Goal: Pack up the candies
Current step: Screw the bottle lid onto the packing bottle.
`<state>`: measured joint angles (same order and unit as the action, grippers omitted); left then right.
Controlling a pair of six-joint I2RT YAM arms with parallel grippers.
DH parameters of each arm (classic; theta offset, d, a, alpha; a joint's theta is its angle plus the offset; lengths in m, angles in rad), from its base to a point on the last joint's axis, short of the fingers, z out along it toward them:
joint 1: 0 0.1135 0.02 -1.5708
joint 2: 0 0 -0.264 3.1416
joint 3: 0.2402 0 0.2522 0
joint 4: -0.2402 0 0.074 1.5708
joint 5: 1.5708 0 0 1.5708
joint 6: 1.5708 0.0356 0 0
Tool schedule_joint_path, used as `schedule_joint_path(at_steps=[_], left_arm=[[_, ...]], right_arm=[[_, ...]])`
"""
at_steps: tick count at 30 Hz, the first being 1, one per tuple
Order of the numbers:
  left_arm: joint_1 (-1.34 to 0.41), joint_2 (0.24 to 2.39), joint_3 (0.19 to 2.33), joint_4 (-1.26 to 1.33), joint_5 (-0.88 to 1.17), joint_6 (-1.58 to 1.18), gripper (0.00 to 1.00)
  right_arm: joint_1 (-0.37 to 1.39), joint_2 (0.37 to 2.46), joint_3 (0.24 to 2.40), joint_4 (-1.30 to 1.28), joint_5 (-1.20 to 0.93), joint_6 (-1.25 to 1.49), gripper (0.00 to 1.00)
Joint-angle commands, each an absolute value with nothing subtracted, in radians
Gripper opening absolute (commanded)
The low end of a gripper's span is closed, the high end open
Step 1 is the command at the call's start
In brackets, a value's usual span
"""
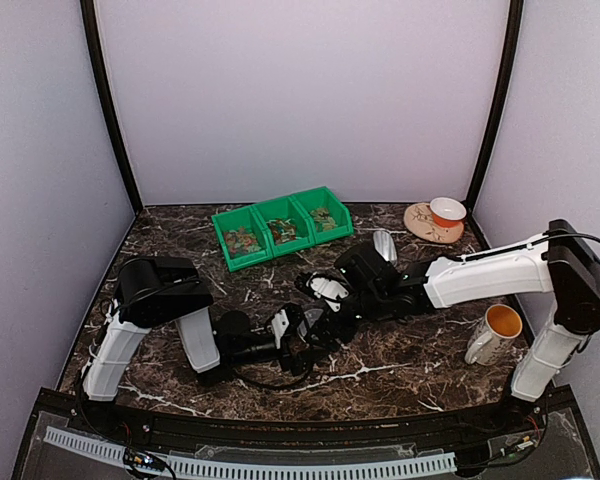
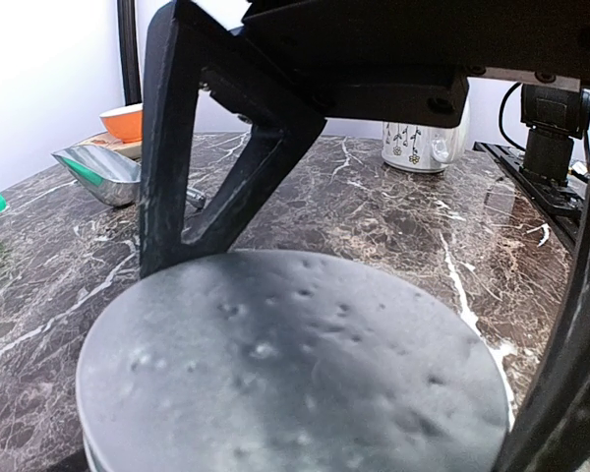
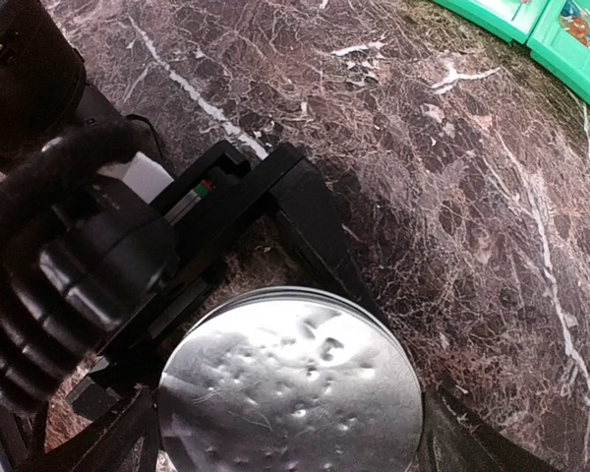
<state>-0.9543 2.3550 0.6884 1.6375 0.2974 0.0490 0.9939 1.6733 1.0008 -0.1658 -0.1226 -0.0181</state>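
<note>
grey-lidded jar (image 3: 290, 388) is sitting in the left pincer (image 2: 364, 305), spread wide and seemingly pinching it. right pincer (image 3: 295, 438) is straddling it, contact unclear. candies (image 1: 280, 230) are lying in green bins (image 1: 223, 235). opening step, probably, calling for a firm twist.

Robot lab booth, plain white walls (image 1: 300, 90), black posts (image 1: 110, 100), marbled table (image 1: 400, 360)
</note>
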Motion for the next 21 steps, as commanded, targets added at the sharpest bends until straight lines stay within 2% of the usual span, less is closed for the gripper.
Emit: schedule_joint_path(at_steps=[1,6,21], left_arm=[[-0.949,2.487,0.626,1.433,0.199,0.165,0.89],[-0.951,2.487,0.627,1.429,0.199,0.167,0.89],[-0.953,2.484,0.62,1.427,0.241,0.194,0.89]], right_arm=[[0.994,1.71,1.011,-0.157,-0.162,-0.021,0.88],[0.994,1.702,1.013,-0.131,-0.193,-0.031,0.88],[0.974,1.754,1.071,-0.266,-0.238,-0.141,0.87]])
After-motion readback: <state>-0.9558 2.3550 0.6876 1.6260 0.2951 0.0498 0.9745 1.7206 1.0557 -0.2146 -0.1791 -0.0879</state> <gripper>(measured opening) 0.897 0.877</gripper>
